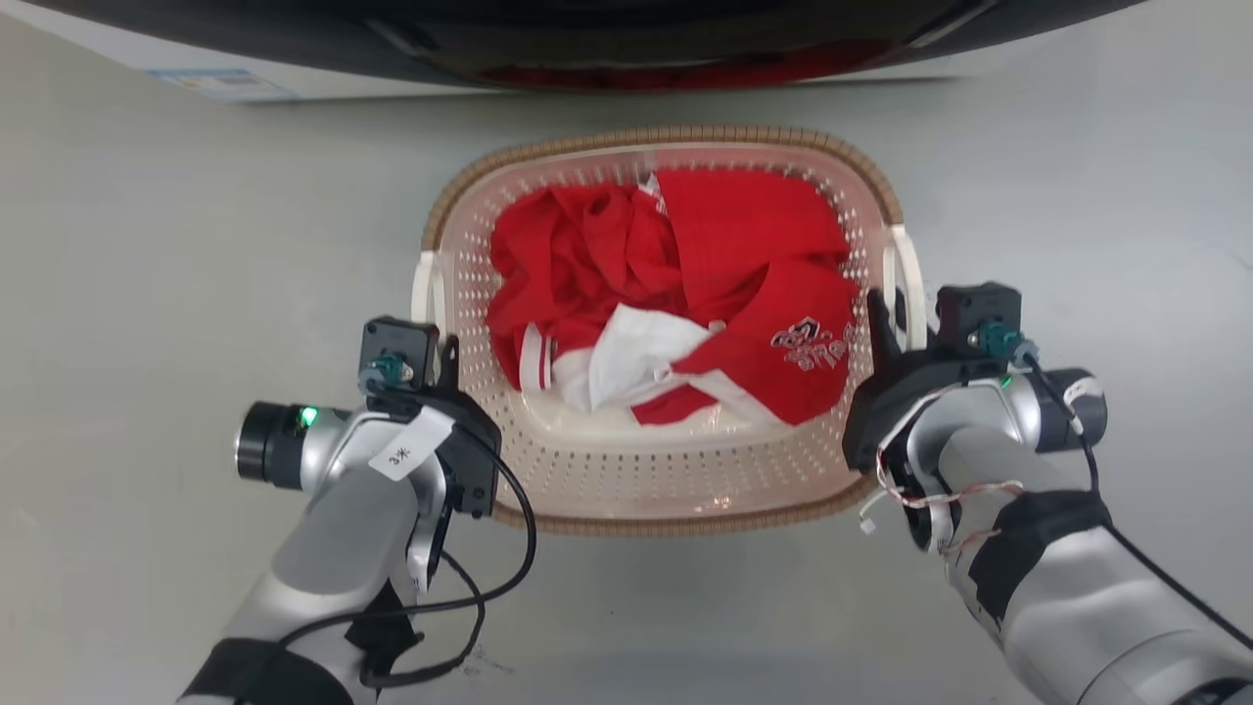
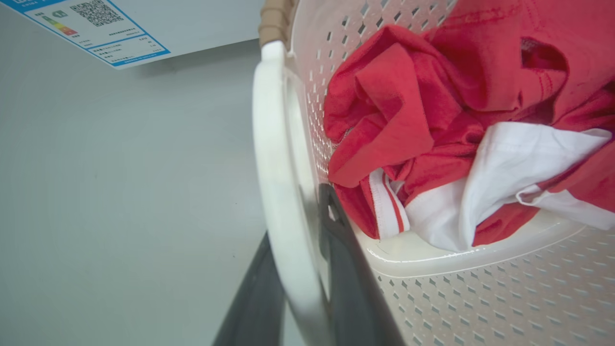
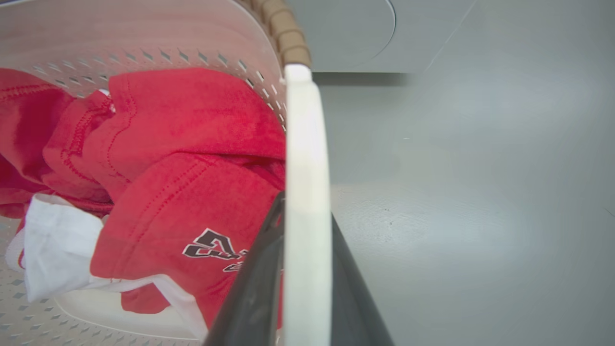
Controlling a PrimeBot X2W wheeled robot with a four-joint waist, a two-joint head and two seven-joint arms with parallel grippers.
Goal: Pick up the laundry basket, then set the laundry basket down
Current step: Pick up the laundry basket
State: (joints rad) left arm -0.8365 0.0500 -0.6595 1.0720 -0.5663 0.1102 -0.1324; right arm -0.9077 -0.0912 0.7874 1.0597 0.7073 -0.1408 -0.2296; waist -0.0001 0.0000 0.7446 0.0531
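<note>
left fingers (image 2: 346, 269) straddle, seemingly pinch, white handle (image 2: 278, 168) | right fingers (image 3: 254, 288) likewise | head view: whole laundry basket (image 1: 675, 480)

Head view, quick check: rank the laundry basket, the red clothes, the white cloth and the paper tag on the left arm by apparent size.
1. laundry basket
2. red clothes
3. white cloth
4. paper tag; it is nearer the camera, yet still clearly looks smallest.

Laundry basket (image 1: 685, 470): cream, walls dotted with rows of small perforations; rim (image 1: 675, 134) brown, woven-look; handles (image 2: 274, 168) plain white. Clothes (image 1: 705, 245): red, with white panels and white-red striped trim; dark logo (image 1: 811, 345) outlined white. Floor (image 1: 196, 245) pale grey; label (image 2: 96, 29) white, blue-bordered
</note>
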